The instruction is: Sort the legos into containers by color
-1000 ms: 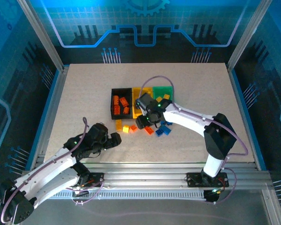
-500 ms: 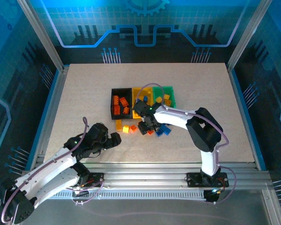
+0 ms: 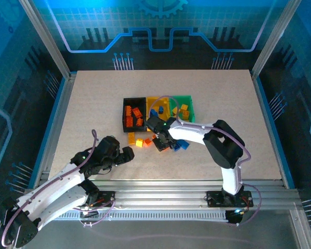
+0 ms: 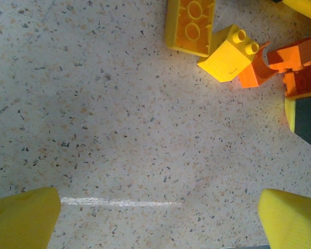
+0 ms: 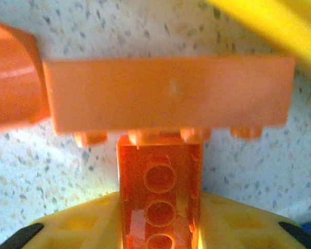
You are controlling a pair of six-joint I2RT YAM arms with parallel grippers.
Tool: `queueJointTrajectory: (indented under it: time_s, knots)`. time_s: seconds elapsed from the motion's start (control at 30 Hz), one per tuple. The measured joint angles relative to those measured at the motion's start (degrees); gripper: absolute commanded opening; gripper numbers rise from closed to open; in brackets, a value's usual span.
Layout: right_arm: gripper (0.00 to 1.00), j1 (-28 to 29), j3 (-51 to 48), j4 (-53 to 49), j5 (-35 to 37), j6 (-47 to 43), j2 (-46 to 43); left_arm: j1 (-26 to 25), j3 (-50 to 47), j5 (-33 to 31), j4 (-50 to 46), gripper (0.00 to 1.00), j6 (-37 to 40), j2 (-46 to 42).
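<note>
Three bins stand side by side mid-table: black (image 3: 124,112) with orange legos, yellow (image 3: 151,101), green (image 3: 181,99). Loose legos lie just in front of them: yellow ones (image 3: 131,137), an orange one (image 3: 147,141), blue ones (image 3: 180,146). My right gripper (image 3: 160,143) is down in this pile. In the right wrist view it (image 5: 159,228) is shut on an orange lego (image 5: 159,189), hollow underside up, its end against a long orange lego (image 5: 168,93). My left gripper (image 3: 128,154) rests open over bare table (image 4: 158,207), short of two yellow legos (image 4: 191,23) (image 4: 229,52).
An orange curved piece (image 4: 259,70) lies beside the yellow legos, with the right gripper's yellow finger (image 4: 303,116) close by. A yellow edge (image 5: 269,26) crosses the top right of the right wrist view. The table is framed by metal rails (image 3: 59,109).
The right gripper came back from the bins toward the near left, went down into the loose pile and closed on an orange lego. The left arm stayed still.
</note>
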Motion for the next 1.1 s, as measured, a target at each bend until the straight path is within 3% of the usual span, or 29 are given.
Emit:
queueJointTrajectory:
  time_s: [0.2, 0.37, 0.5, 0.73, 0.93, 1.1]
  knots:
    - [0.36, 0.4, -2.6, -0.6, -3.3, 0.0, -9.6, 0.3, 0.0, 0.0, 0.0, 0.99, 0.2, 0.3]
    - [0.39, 0.7, 5.0, -0.2, -6.5, 0.0, -13.4, 0.4, 0.0, 0.0, 0.0, 0.99, 0.2, 0.3]
    - [0.39, 0.7, 17.9, 0.5, -6.7, -0.1, -7.1, 0.5, 0.0, 0.0, 0.0, 0.99, 0.2, 0.3]
    - [0.42, -0.2, 39.0, 0.3, -6.4, -0.3, 12.7, 0.8, 0.0, 0.7, 0.0, 0.99, 0.2, 0.3]
    - [0.56, -2.0, 50.1, -2.3, -6.6, -0.4, 23.0, 0.8, 0.0, 1.4, -0.1, 0.99, 0.3, 0.2]
    - [0.59, -2.6, 53.0, -2.7, -6.8, -0.5, 24.0, 0.9, 0.0, 1.5, -0.3, 0.99, 0.8, 0.0]
